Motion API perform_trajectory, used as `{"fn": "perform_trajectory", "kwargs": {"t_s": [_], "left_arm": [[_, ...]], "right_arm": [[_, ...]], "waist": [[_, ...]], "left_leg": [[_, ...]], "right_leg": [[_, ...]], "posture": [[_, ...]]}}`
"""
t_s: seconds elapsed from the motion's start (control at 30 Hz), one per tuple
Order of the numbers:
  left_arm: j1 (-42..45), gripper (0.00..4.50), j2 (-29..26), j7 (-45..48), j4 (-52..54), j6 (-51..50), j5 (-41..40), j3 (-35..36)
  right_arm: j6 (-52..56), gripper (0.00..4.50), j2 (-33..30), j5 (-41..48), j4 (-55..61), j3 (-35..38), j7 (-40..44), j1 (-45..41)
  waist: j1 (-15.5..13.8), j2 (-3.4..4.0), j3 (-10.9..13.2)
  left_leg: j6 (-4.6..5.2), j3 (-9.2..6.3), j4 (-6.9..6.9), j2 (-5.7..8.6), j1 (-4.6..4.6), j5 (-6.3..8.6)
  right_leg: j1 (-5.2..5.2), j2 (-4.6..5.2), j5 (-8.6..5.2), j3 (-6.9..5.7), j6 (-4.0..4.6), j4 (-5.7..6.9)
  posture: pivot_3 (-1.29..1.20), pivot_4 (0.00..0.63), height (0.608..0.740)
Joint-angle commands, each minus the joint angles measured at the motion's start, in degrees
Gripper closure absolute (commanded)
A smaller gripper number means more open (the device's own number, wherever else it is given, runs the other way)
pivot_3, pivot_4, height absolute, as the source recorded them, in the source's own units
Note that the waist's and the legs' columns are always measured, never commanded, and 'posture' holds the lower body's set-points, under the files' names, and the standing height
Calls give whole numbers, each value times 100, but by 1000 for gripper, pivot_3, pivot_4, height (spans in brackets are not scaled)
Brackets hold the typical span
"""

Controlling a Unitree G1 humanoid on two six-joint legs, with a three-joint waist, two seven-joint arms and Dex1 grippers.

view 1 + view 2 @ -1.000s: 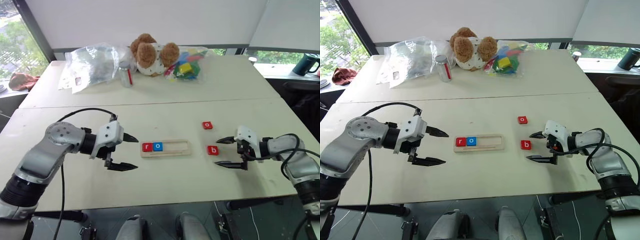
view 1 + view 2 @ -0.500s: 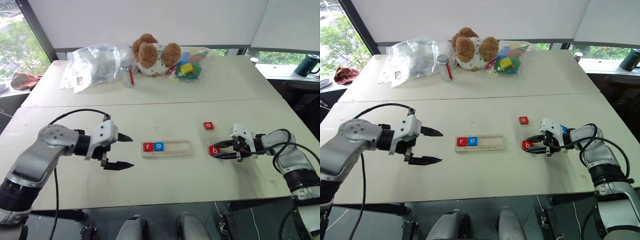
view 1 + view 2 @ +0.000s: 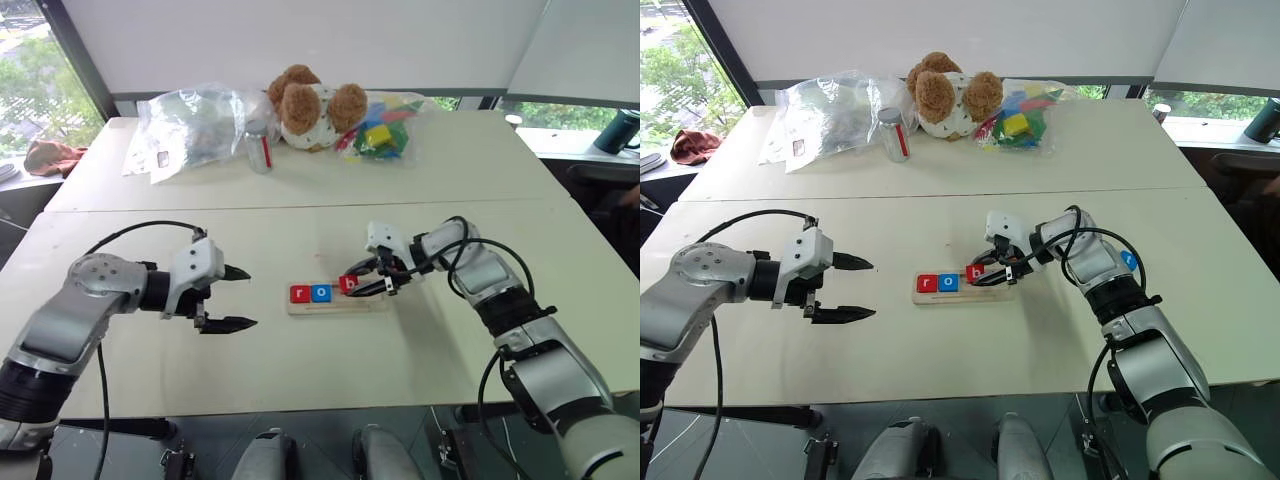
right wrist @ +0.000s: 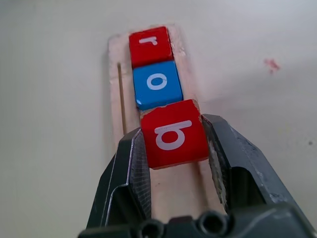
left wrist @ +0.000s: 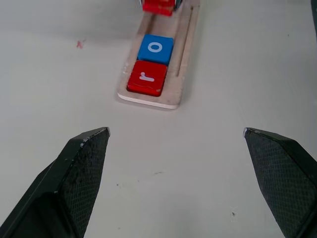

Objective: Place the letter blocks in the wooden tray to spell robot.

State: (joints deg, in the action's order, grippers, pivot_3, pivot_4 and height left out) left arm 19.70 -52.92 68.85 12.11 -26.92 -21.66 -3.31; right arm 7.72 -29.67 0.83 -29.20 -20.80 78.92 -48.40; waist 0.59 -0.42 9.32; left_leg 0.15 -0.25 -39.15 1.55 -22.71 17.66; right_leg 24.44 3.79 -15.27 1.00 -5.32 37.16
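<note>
Two tiles, r and o, already fill your tray's left end. Your right gripper pinches the b just beside o; your left gripper hangs wide open, empty.

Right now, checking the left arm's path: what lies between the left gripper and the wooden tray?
Bare tabletop, shown in the left wrist view, between the left gripper and the wooden tray.

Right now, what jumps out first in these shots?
The right claw is shut on the red b block, holding it over the wooden tray right beside the blue o block, with the red r block at the tray's end. To the left of the tray the left claw hangs wide open over bare table. A teddy bear sits among plastic bags at the far edge.
</note>
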Motion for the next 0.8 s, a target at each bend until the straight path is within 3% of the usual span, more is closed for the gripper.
{"fn": "perform_trajectory", "kwargs": {"t_s": [0.03, 0.8], "left_arm": [[-22, 0, 0, -80, 210, 58, -13, 128], [5, 0, 173, -287, 154, 98, 37, 32]], "right_arm": [[-235, 3328, 71, -109, -173, -1, 26, -262], [-338, 3328, 525, -261, -367, -55, -146, -173]], "waist": [[27, 0, 0], [45, 0, 0]], "left_leg": [[-1, 0, 3, -2, -1, 0], [-5, 0, 6, -9, 0, -3]], "right_leg": [[5, -2, 0, -1, 0, 1], [9, -11, 0, -2, 0, 6]], "posture": [[0, 150, 740], [0, 150, 740]]}}
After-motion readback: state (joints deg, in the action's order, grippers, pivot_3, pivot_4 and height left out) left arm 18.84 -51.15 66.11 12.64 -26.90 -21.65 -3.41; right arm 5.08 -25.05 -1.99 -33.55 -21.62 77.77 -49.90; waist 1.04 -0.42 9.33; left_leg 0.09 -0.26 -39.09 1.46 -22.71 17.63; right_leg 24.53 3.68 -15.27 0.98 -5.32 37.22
